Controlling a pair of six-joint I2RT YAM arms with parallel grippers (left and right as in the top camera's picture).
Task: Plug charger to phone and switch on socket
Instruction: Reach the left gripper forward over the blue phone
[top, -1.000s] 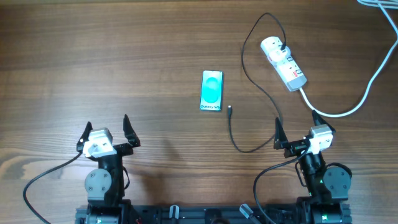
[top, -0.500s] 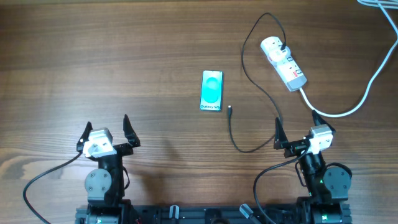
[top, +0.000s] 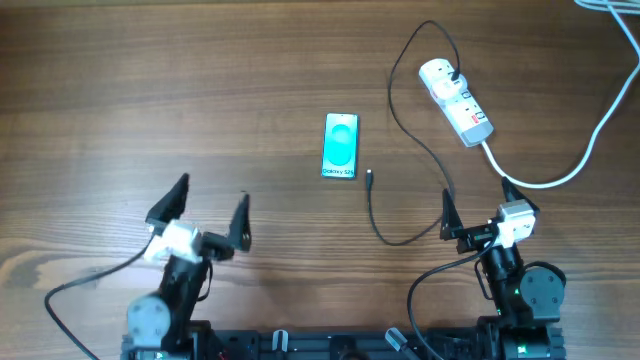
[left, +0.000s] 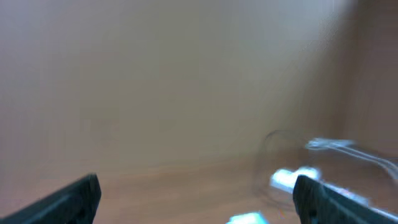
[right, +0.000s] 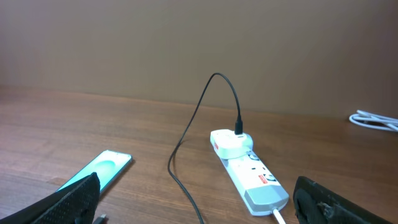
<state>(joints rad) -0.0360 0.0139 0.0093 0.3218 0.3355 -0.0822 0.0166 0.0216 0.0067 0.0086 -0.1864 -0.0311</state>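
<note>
Nothing on the table (top: 150, 80) is gripped yet, so I judge the task to be at its opening reach, with neither the plugging nor the switching done. Taking the phone as the landmark, the left tool (top: 213, 192) hangs nearer the robot and to the phone's left with its jaws spread wide and empty. The right tool (top: 477, 192) sits nearer the robot and to the phone's right, likewise released and empty. The socket (top: 456, 100) lies to the phone's right and farther out. The phone (top: 340, 146) lies flat, screen up, lettering at its near end. The charger (top: 393, 100) leaves the socket's far end, loops towards the right tool and curls back, and its connector tip (top: 369, 177) rests just beside the phone's near right corner, not touching. The next move probably calls for one tool to pinch that small tip and line it up with the phone's near edge while the other steadies the phone. The phone's port cannot be made out, nor whether the socket's switches are on. The left wrist view is blurred, and the socket's white cord (top: 600, 130) runs off the frame.
</note>
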